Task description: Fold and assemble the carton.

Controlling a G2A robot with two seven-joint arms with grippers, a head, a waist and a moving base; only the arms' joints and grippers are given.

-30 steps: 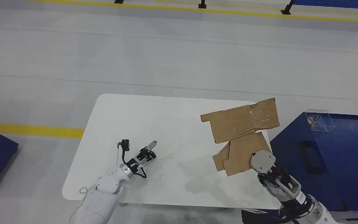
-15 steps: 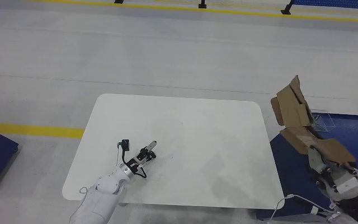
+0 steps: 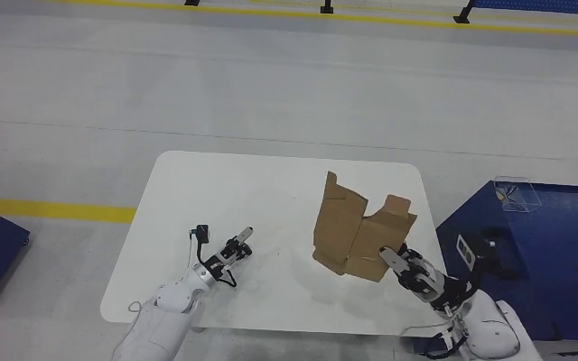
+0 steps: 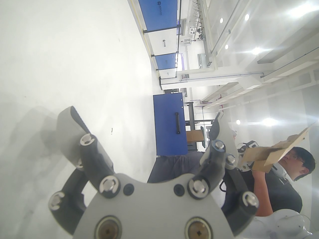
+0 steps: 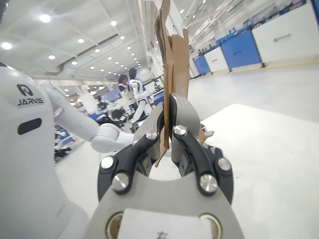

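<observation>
Over the right-hand part of the table [image 3: 226,194], gripping the carton [image 3: 354,236] by one lower corner, clamping the right gripper [image 3: 395,260] tight on doubled cardboard and holding the panels upright, leaning a little. Keeping the carton well clear of the tabletop.

Toward the table's front-left, holding the left gripper [image 3: 242,242] low, spread wide and grasping nothing, well apart from the carton.

Weighing the risks from here:

- Pinching so small a patch so far from the sheet's middle, likely inviting a pivot in the grip under any quick swing, or a slip out altogether.
- Carrying loose, half-folded flaps up high, probably letting them flop and shift the weight, or snagging them on the table during lowering.
- Working close to the table's right edge, beside the blue cabinet [image 3: 515,248], risking a drop off the work surface after any loss of grip.
- Squeezing layered board, possibly creasing it away from the scored lines and spoiling later folds.
- Lacking a second hold, probably twisting the blank instead of opening it into a box.
- Bringing the wide-open left gripper across toward tall upright panels, risking knocking the carton aside instead of catching an edge.
</observation>
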